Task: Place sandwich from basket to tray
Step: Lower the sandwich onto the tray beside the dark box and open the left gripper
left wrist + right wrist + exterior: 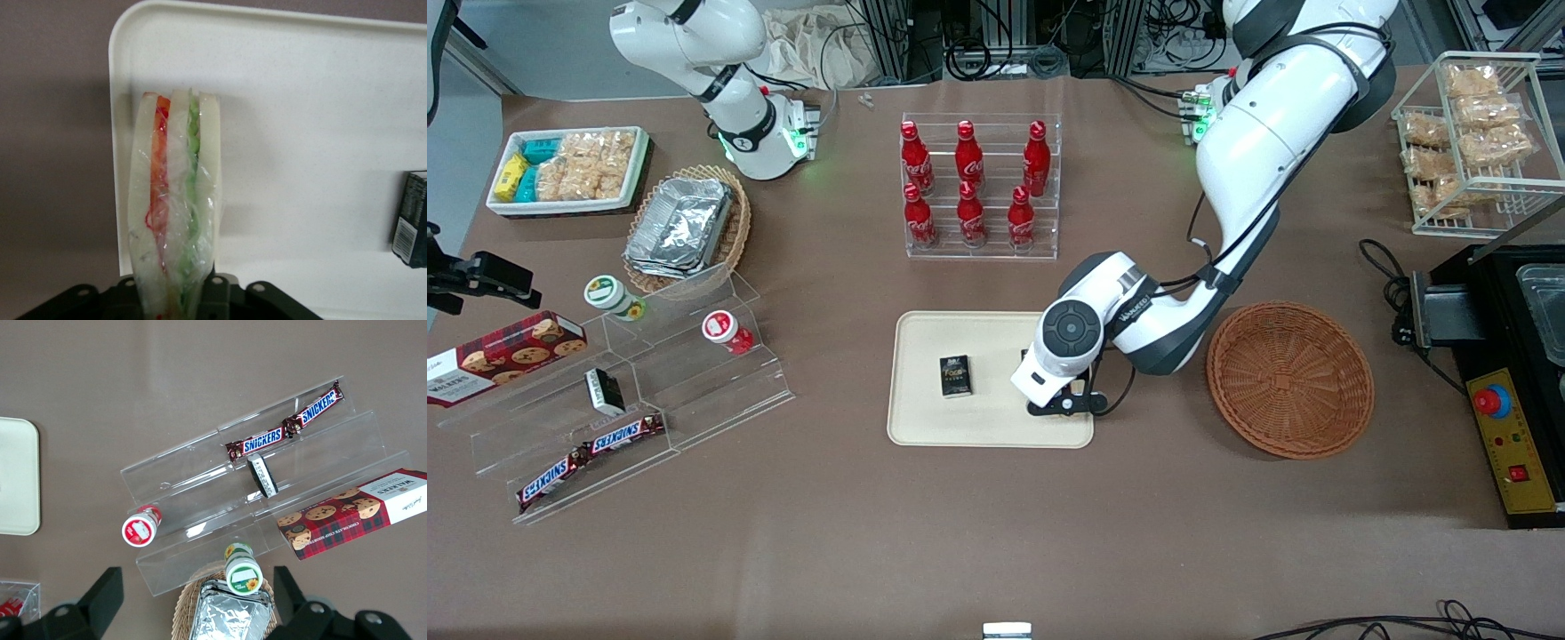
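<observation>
Between the jaws of the gripper (pixel 179 293), the sandwich (pixel 175 207) is clamped, held over the tray (pixel 320 120) corner. If released here, it should land on the tray.

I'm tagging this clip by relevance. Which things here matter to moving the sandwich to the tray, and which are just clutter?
Part of the job:
sandwich, held by the gripper above the tray
tray
basket, now holding nothing

Just lying about:
small black box on the tray
cola bottles
Snickers bars
</observation>
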You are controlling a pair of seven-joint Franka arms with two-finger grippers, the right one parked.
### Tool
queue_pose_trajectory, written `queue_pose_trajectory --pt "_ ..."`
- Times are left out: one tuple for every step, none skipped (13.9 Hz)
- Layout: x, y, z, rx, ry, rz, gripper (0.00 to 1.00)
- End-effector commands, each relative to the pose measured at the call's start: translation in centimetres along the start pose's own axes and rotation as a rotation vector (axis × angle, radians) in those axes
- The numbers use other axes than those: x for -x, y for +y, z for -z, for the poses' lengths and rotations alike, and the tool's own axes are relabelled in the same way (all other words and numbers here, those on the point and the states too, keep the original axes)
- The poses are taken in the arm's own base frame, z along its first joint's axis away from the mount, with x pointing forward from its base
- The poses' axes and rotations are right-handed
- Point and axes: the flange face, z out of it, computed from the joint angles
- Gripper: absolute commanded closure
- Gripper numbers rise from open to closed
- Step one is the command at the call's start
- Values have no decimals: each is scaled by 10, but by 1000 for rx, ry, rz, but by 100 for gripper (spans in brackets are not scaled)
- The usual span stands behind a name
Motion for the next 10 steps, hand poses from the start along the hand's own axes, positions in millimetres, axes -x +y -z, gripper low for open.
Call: queue_pose_trajectory --pt "-5 2 12 -14 44 -12 0" --pt "-6 0 18 -15 48 -10 0" --pt "-6 -3 27 -13 56 -3 0" --pt "-4 -4 43 -16 72 -2 0" --pt "-1 -7 60 -32 80 1 0" --pt "3 -11 82 -45 90 3 0" --pt "5 -22 108 -58 106 17 0" --pt "1 -41 131 -69 112 48 0" --pt "4 -53 153 -84 119 64 0" --pt "12 -59 173 -108 126 72 0"
